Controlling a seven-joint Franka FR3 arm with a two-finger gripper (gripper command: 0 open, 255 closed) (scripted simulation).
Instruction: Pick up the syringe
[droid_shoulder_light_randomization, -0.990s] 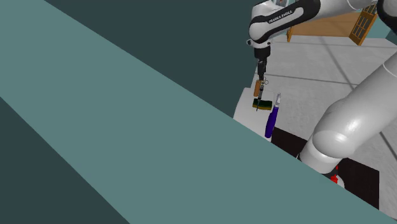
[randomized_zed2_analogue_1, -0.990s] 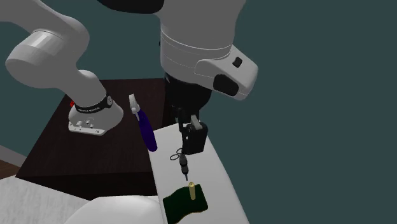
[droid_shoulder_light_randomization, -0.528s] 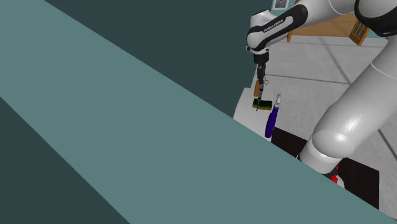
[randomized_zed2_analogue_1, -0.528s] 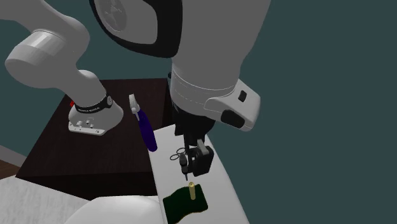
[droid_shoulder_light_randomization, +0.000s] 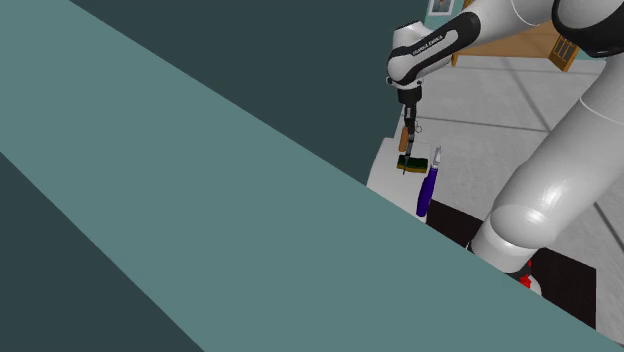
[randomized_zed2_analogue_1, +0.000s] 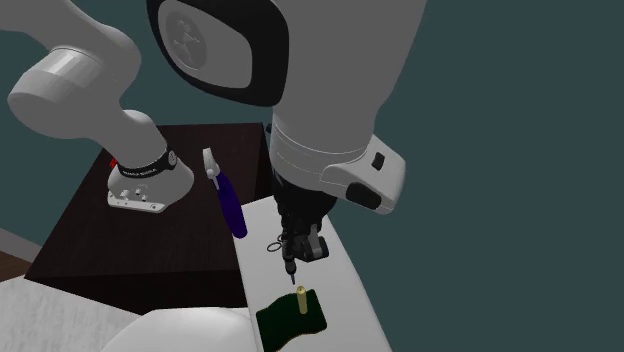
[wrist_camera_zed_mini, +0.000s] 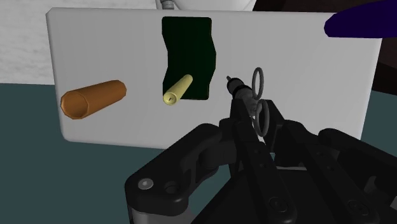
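The syringe (wrist_camera_zed_mini: 243, 94) is a slim dark thing with two ring handles, lying on a white tabletop (wrist_camera_zed_mini: 305, 63). My black gripper (wrist_camera_zed_mini: 251, 137) has come down onto it, and the fingers are shut on its barrel behind the tip. In the second exterior view the gripper (randomized_zed2_analogue_1: 300, 245) stands nearly upright over the syringe (randomized_zed2_analogue_1: 287, 262), whose rings poke out beside it. From the shoulder view the gripper (droid_shoulder_light_randomization: 409, 112) sits low at the table's far end.
Just beyond the syringe's tip lies a dark green block (wrist_camera_zed_mini: 186, 48) with a yellow peg (wrist_camera_zed_mini: 177, 90). Farther off is an orange cylinder (wrist_camera_zed_mini: 93, 98). A purple-handled tool (randomized_zed2_analogue_1: 231, 205) hangs over the table edge toward the dark stand (randomized_zed2_analogue_1: 150, 240).
The gripper dropped from above the table down onto the syringe, and its fingers went from wide apart to shut around it. The syringe has stayed on the tabletop.
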